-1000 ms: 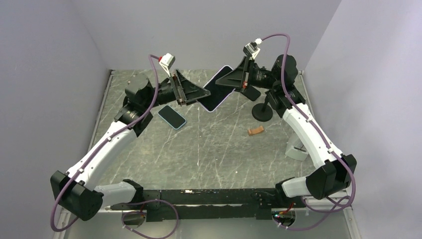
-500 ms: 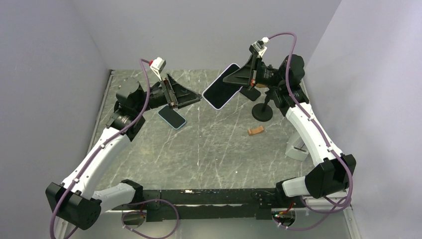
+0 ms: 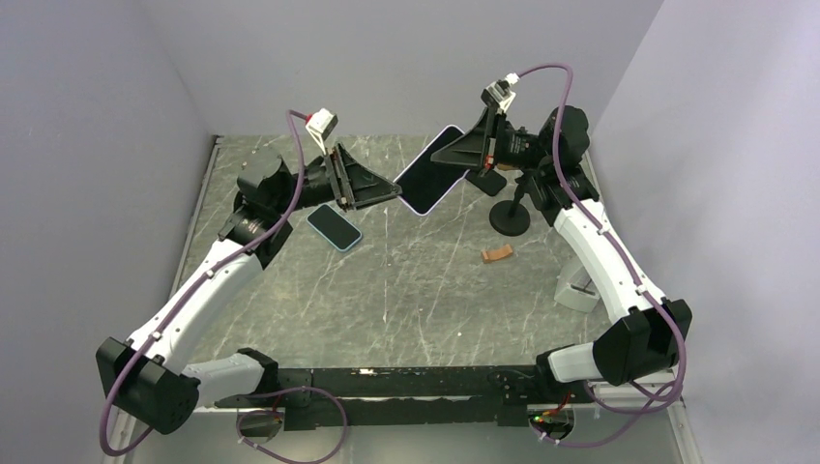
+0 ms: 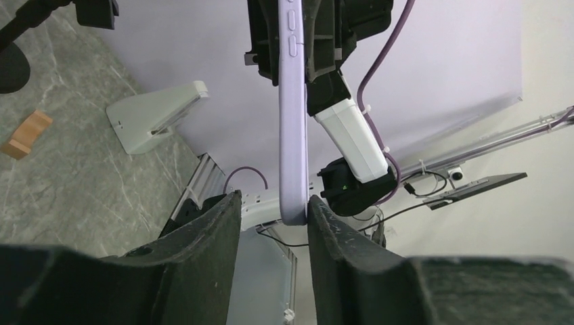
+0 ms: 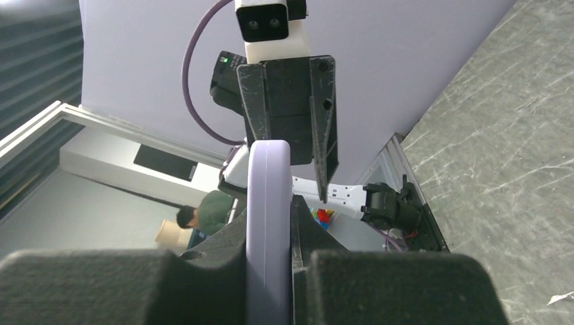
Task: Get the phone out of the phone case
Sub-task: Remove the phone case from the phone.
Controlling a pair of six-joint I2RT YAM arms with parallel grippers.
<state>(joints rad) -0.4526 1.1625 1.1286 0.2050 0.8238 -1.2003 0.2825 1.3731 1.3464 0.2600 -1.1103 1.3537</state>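
So the left gripper point(image 3: 391, 191) is back at the phone point(image 3: 430, 172), jaws half-open around its left end, with the right gripper point(image 3: 448, 160) clamping the far end. Peeling the case point(image 4: 293, 135) probably starts now.

A grey-green, marble-veined worktop point(image 3: 425, 290) fills the middle of the overhead view, boxed in by pale walls at the top, left and right. A flat phone with a dark screen and a light-blue rim point(image 3: 334, 227) lies on it, left of centre, set at a slant. A black stand with a round base point(image 3: 510, 218) is right of centre. A small brown wooden block point(image 3: 497, 254) lies just below it. A white wedge-shaped plastic holder point(image 3: 577, 290) sits lower, near the right edge.
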